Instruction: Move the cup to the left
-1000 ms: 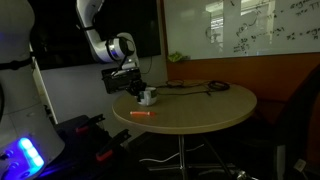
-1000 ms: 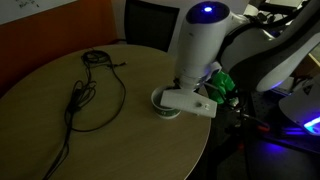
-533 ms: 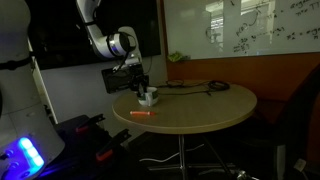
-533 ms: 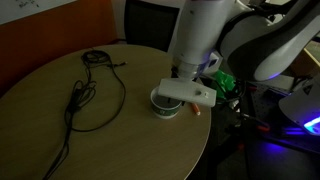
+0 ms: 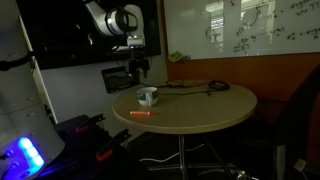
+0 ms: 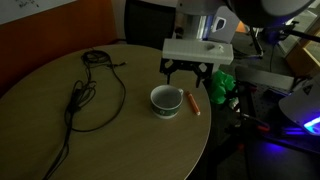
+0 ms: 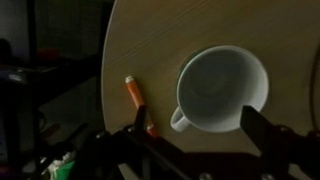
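Note:
The small white cup [image 5: 147, 96] stands upright near the edge of the round tan table [image 5: 200, 108], and it shows again as the cup [image 6: 166, 101] from a higher angle. My gripper [image 5: 137, 68] hangs above it, open and empty; in an exterior view the gripper [image 6: 189, 76] is clear of the rim. From the wrist, the cup [image 7: 222, 88] lies below with its handle towards the table edge. The gripper [image 7: 197, 125] has its dark fingers [image 7: 260, 130] spread wide.
An orange marker [image 6: 194, 104] lies close beside the cup near the table edge [image 7: 107, 60]. A black cable [image 6: 85, 90] trails across the far part of the table. A green object [image 6: 222, 86] sits off the table behind the arm.
The gripper was shut on the cup a second ago. It has opened, let the cup go and risen straight up; the cup stays on the table.

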Action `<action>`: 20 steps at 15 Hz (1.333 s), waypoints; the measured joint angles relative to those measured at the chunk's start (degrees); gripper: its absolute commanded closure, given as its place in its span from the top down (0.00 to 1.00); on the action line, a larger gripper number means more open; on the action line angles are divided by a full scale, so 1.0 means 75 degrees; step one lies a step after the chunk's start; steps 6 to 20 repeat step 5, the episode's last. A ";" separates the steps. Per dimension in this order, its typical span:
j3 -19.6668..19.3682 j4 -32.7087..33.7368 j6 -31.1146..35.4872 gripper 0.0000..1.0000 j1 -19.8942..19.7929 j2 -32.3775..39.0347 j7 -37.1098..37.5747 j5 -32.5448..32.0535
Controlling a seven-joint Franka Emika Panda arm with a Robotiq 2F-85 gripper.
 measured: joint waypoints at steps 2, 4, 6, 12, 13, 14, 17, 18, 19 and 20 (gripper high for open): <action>0.0002 0.0032 -0.0126 1.00 -0.0116 -0.0280 -0.0097 -0.0004; 0.0022 0.0059 -0.0283 1.00 -0.0154 -0.0433 -0.0128 -0.0004; 0.0032 0.0081 -0.0361 1.00 -0.0158 -0.0471 -0.0143 -0.0004; 0.0032 0.0081 -0.0361 1.00 -0.0158 -0.0471 -0.0143 -0.0004; 0.0032 0.0081 -0.0361 1.00 -0.0158 -0.0471 -0.0143 -0.0004; 0.0032 0.0081 -0.0361 1.00 -0.0158 -0.0471 -0.0143 -0.0004; 0.0032 0.0081 -0.0361 1.00 -0.0158 -0.0471 -0.0143 -0.0004; 0.0032 0.0081 -0.0361 1.00 -0.0158 -0.0471 -0.0143 -0.0004; 0.0032 0.0081 -0.0361 1.00 -0.0158 -0.0471 -0.0143 -0.0004; 0.0032 0.0081 -0.0361 1.00 -0.0158 -0.0471 -0.0143 -0.0004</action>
